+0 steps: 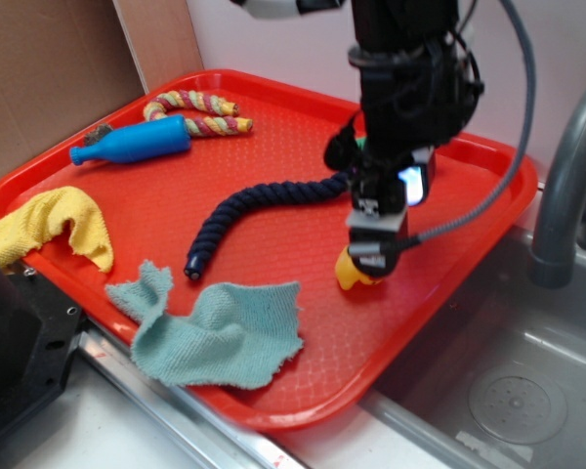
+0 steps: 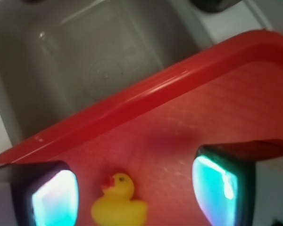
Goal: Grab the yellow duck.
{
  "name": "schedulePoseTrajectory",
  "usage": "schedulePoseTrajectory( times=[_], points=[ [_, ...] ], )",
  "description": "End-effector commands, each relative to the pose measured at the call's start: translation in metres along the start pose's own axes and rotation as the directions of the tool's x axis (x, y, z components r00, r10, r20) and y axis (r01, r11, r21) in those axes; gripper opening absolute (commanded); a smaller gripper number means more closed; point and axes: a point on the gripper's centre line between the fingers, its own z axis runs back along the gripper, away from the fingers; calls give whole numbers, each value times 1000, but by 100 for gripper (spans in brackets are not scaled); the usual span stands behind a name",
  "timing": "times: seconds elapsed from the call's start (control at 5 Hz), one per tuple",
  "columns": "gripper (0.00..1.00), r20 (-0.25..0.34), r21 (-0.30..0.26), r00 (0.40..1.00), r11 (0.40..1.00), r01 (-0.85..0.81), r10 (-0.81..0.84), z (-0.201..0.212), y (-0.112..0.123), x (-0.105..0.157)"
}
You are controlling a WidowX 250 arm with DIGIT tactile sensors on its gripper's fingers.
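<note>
The gripper (image 2: 132,193) is hovering, jaws spread, around the yellow duck (image 2: 119,201); it looks light, soft, slippery — pinching its body midway seems best.

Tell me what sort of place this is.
Likely a mock kitchen sink counter: a grey faucet arches over a metal sink basin, and a red tray of toys sits beside it.

The exterior camera stands high off the red tray (image 1: 273,410), looking down across it toward twelve o'clock, with the sink (image 1: 527,391) at four o'clock. The wrist camera sits close above the tray (image 2: 212,122), facing down, sink (image 2: 75,66) at eleven o'clock. Both views share the tray's edge, sink and yellow duck (image 1: 350,274) (image 2: 119,203).
</note>
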Motion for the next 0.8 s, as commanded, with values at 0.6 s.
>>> schedulePoseTrajectory(
  times=[0.6],
  points=[
    [100, -46, 60, 996, 995, -80, 83, -18, -23, -25]
  ],
)
